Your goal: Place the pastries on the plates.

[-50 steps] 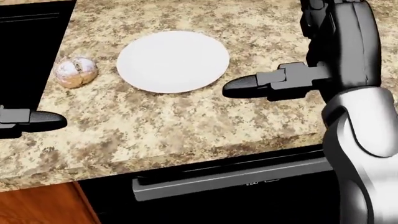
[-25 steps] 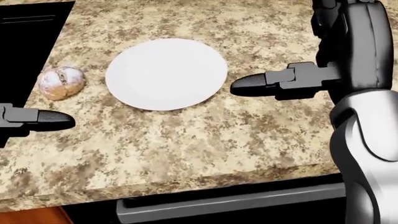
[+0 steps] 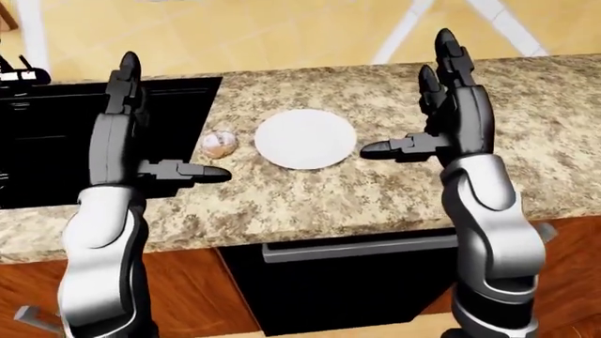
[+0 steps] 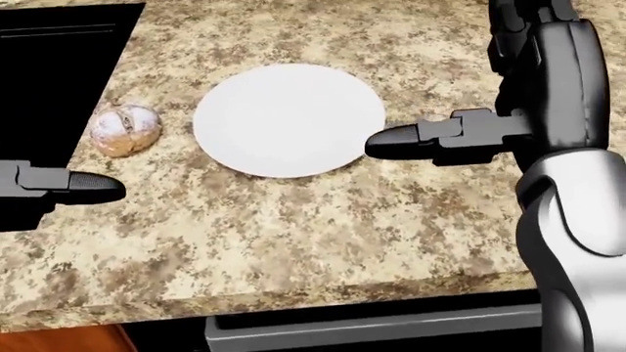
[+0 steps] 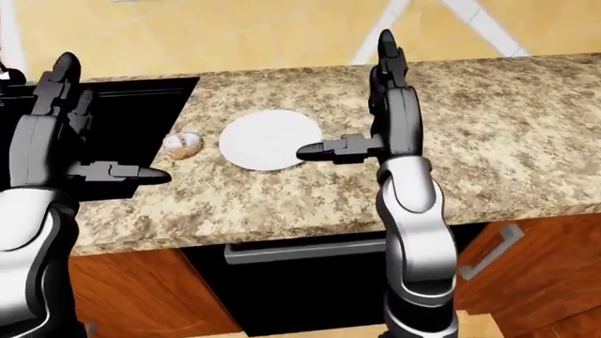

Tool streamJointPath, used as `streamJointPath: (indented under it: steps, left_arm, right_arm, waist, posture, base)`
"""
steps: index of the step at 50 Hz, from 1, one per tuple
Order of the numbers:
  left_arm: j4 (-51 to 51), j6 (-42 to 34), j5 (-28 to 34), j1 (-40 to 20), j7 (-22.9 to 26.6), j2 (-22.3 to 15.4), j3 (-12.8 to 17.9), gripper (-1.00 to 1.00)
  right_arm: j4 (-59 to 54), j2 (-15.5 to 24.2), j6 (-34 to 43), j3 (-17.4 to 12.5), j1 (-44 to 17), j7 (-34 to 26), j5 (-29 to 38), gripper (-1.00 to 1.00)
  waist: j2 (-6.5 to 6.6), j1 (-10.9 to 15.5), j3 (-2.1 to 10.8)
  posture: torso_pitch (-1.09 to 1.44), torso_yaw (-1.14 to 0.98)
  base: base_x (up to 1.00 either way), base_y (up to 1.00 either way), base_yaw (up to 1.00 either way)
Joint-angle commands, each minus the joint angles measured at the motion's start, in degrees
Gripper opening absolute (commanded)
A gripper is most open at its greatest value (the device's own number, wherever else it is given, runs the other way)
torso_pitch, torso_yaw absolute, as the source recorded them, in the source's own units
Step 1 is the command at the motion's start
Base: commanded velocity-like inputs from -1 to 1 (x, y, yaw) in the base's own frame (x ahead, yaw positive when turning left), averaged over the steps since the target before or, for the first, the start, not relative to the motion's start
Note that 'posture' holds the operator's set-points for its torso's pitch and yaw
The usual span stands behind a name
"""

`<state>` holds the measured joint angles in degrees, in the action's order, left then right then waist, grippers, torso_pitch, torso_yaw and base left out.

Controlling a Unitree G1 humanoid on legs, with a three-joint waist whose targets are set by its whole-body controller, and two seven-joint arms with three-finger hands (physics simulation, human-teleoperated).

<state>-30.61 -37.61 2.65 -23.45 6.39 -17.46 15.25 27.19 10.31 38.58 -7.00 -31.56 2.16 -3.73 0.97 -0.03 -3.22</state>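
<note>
One pastry (image 4: 124, 129), one plate (image 4: 288, 119), two spread hands

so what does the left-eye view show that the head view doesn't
Only the left-eye view shows both hands whole, the left hand and right hand open with fingers pointing up, plus the silver forearms, the yellow wall beyond the counter and the orange-brown wooden cabinet fronts below.

Only the head view shows the pastry's scored top closely.

Both show the round white plate, bare, the small round pale pastry to its left on the speckled granite counter, and the black sink.
</note>
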Motion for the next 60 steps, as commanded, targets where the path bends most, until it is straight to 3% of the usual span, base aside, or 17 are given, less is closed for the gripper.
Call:
streamJointPath:
  steps: [1, 8, 11, 12, 16, 19, 25, 29, 32, 33, 40, 43, 49, 51, 54, 58, 60]
  left_arm:
    - [-2.5, 1.8, 0.4, -1.8, -0.3, -0.8, 0.7, 1.0]
    - [-2.4, 2.2, 0.4, -1.6, -0.1, -0.6, 0.8, 1.0]
    - [-2.6, 2.4, 0.4, -1.1, -0.1, -0.6, 1.0, 1.0]
    - [-2.7, 2.2, 0.4, -1.0, -0.1, -0.6, 1.0, 1.0]
    - [-2.9, 2.3, 0.4, -0.8, 0.0, -0.5, 1.0, 1.0]
    - [-2.7, 2.5, 0.5, -0.8, -0.2, -0.4, 0.9, 1.0]
    - [-2.3, 2.8, 0.7, -0.8, -0.2, -0.3, 0.7, 1.0]
    - [-2.3, 3.0, 0.7, -0.7, -0.2, -0.2, 0.7, 1.0]
    - [-2.3, 2.8, 0.7, -0.9, -0.1, -0.3, 0.8, 1.0]
    - [-2.2, 2.7, 0.6, -1.1, -0.1, -0.3, 0.8, 1.0]
    - [-1.9, 2.7, 0.5, -1.5, -0.3, -0.5, 0.7, 1.0]
    - [-1.8, 2.5, 0.5, -1.8, -0.3, -0.6, 0.6, 1.0]
    - [-1.9, 3.0, 0.8, -1.1, -0.2, -0.3, 0.6, 1.0]
    - [-1.9, 3.0, 0.8, -1.0, -0.2, -0.2, 0.5, 1.0]
    - [-2.1, 3.0, 0.7, -0.7, -0.1, -0.2, 0.8, 1.0]
    - [-2.5, 2.7, 0.6, -0.7, 0.1, -0.3, 1.0, 1.0]
    - [-2.5, 2.6, 0.6, -0.5, 0.1, -0.3, 1.0, 1.0]
  right_arm:
    - [2.3, 0.6, -2.2, -0.3, -2.0, -0.6, 0.4, 1.0]
    - [3.0, 0.5, -2.0, -0.5, -2.0, -1.0, 0.7, 1.0]
    - [2.6, -0.4, -2.5, -1.5, -2.0, -0.1, -1.2, 1.0]
    - [2.8, -0.4, -2.8, -1.5, -1.9, 0.1, -2.0, 1.0]
    - [2.1, 0.0, -4.0, -0.5, -1.0, 0.5, -1.6, 1.0]
    - [2.6, 0.2, -3.9, -0.4, -0.8, 0.1, -1.1, 1.0]
    - [2.5, 0.0, -4.4, -0.5, -0.3, -0.7, -0.5, 1.0]
    - [2.5, 0.0, -4.4, -0.6, -0.2, -0.6, -0.4, 1.0]
    - [2.6, 0.1, -4.1, -0.7, -0.5, -0.6, -0.3, 1.0]
    - [2.5, 0.1, -3.9, -0.8, -0.8, -0.5, -0.3, 1.0]
    - [2.3, 0.5, -2.0, -1.4, -2.4, 1.0, -1.5, 1.0]
    - [2.2, 0.9, -2.2, -1.2, -2.1, 1.2, -1.2, 1.0]
    - [2.4, 0.5, -3.1, -1.1, -1.0, 0.6, -0.6, 1.0]
    - [2.5, 0.4, -3.4, -1.2, -0.8, 0.8, -0.6, 1.0]
    - [2.5, -0.1, -3.8, -1.6, -0.4, 1.1, -1.5, 1.0]
    - [2.7, 0.1, -4.1, -1.6, 0.0, 1.9, -2.0, 1.0]
    - [3.2, 0.0, -3.8, -2.1, 0.1, 2.5, -3.1, 1.0]
  waist:
    - [0.48, 0.2, 0.63]
    - [-2.72, 0.5, 1.58]
    - [-2.83, 0.3, -0.48]
    - [-3.05, 0.4, 0.87]
    - [-2.1, 0.1, 0.48]
    - [0.98, -0.6, 1.29]
    - [0.73, 1.0, 2.2]
    - [-1.55, 1.1, 1.39]
    - [-6.65, -0.1, 1.54]
    - [-4.4, 0.4, 1.34]
    - [-2.77, 0.1, 1.67]
    - [0.96, -0.8, 2.04]
    - [0.5, -0.6, 3.0]
    - [-1.34, -0.3, 0.18]
    - [-2.38, -0.1, 0.62]
    - [2.9, -0.9, 2.64]
    - [1.31, -0.7, 1.41]
  posture:
    - [0.0, 0.0]
    - [0.0, 0.0]
    - [0.0, 0.0]
    - [0.0, 0.0]
    - [0.0, 0.0]
    - [0.0, 0.0]
    - [0.0, 0.0]
    - [0.0, 0.0]
    - [0.0, 0.0]
    - [0.0, 0.0]
    - [0.0, 0.0]
    - [0.0, 0.0]
    - [0.0, 0.0]
    - [0.0, 0.0]
    - [0.0, 0.0]
    - [0.0, 0.0]
    - [0.0, 0.0]
  base:
    - [0.33, 0.0, 0.0]
    - [0.33, 0.0, 0.0]
    - [0.2, 0.0, 0.0]
    - [0.0, 0.0, 0.0]
    - [0.0, 0.0, 0.0]
    - [0.0, 0.0, 0.0]
    - [0.0, 0.0, 0.52]
    - [0.0, 0.0, 0.86]
    - [0.0, 0.0, 0.86]
    - [0.0, 0.0, 0.85]
    - [0.0, 0.0, 0.25]
    - [0.0, 0.0, 0.0]
    - [0.03, 0.0, 0.0]
    - [0.39, 0.41, 0.0]
    - [0.41, 0.35, 0.0]
    - [0.04, 0.0, 0.0]
    - [0.0, 0.0, 0.0]
